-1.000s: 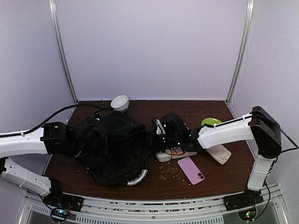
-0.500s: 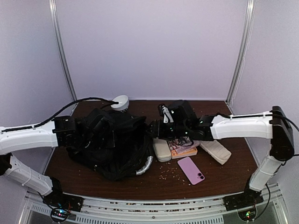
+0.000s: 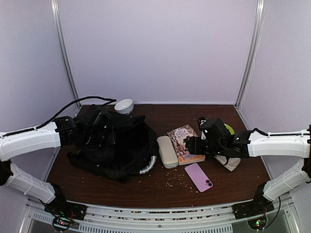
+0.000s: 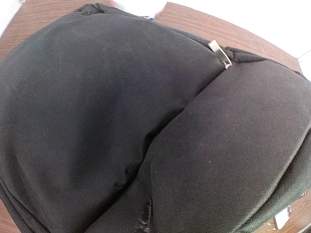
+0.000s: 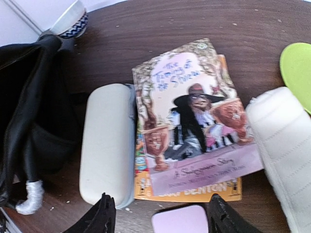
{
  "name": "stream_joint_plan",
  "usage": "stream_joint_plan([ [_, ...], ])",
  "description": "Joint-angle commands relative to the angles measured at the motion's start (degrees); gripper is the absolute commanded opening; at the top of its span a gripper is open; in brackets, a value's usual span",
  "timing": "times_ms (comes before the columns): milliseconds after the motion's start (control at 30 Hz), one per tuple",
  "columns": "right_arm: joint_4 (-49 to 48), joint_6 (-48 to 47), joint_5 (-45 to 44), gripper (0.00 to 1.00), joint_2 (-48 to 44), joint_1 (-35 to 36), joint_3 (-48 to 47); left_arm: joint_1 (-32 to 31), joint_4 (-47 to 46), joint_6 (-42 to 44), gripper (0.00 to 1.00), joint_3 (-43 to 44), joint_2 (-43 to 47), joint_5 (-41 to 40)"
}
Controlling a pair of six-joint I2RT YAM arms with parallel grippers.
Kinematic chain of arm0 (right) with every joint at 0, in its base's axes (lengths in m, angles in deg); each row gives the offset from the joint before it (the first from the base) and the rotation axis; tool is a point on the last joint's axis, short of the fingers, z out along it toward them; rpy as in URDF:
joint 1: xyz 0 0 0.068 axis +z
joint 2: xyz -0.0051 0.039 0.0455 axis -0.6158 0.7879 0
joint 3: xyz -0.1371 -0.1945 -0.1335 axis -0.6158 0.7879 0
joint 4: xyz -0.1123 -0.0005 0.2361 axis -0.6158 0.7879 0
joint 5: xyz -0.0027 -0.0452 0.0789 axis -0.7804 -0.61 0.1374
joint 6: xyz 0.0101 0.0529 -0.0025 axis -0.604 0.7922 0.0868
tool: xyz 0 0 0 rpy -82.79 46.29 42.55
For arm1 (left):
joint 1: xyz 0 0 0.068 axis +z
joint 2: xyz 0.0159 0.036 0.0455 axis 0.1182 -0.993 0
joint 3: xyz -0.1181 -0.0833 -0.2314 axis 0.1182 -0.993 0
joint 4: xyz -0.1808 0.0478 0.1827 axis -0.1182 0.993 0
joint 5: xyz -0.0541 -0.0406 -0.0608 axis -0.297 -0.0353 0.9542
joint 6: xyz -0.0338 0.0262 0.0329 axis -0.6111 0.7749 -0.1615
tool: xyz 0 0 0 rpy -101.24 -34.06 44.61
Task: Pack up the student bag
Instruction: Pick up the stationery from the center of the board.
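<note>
The student bag (image 3: 119,148) is a big black backpack lying left of centre, its grey-white handle (image 3: 147,166) at its near right edge. My left gripper (image 3: 98,129) sits at the bag's back left, its fingers buried in the fabric. The left wrist view shows mostly black bag cloth (image 4: 146,121), puckered at the bottom, and a metal zip pull (image 4: 220,52). My right gripper (image 3: 191,145) is open and empty over the near edge of a stack of books (image 5: 187,121), with the bag's edge (image 5: 29,121) at the left. Its fingertips (image 5: 105,209) frame a pink phone (image 5: 182,221).
A white hard case (image 3: 167,151) lies left of the books (image 3: 183,140). The pink phone (image 3: 198,176) lies in front of them. A white pouch (image 3: 229,160) and a green item (image 3: 229,128) are at the right. A white bowl (image 3: 124,105) stands behind the bag. Crumbs dot the table.
My right arm has drawn back to the right, away from the bag, uncovering the books and case. My left gripper has pulled the bag back and to the left.
</note>
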State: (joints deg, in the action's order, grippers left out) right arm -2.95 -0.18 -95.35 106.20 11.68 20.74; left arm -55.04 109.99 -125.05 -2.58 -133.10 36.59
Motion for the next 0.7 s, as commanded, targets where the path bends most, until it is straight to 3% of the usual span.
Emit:
stream_joint_plan([
  [0,5.75,-0.75,-7.72,0.66,-6.14,-5.14,1.59,2.18,-3.86,2.98,0.00,-2.88,6.74,-4.41],
  [300,7.20,0.95,-2.15,0.71,-8.45,-15.70,6.05,3.42,-2.07,4.26,0.00,-7.72,11.90,-5.98],
  [533,13.05,2.60,-5.97,0.71,-12.91,-20.88,7.83,3.51,-4.85,5.15,0.00,-8.95,10.47,-2.21],
  [667,12.19,5.16,-1.03,0.71,-15.97,-28.36,12.68,3.50,-5.35,6.76,0.00,-7.84,8.80,-1.79],
])
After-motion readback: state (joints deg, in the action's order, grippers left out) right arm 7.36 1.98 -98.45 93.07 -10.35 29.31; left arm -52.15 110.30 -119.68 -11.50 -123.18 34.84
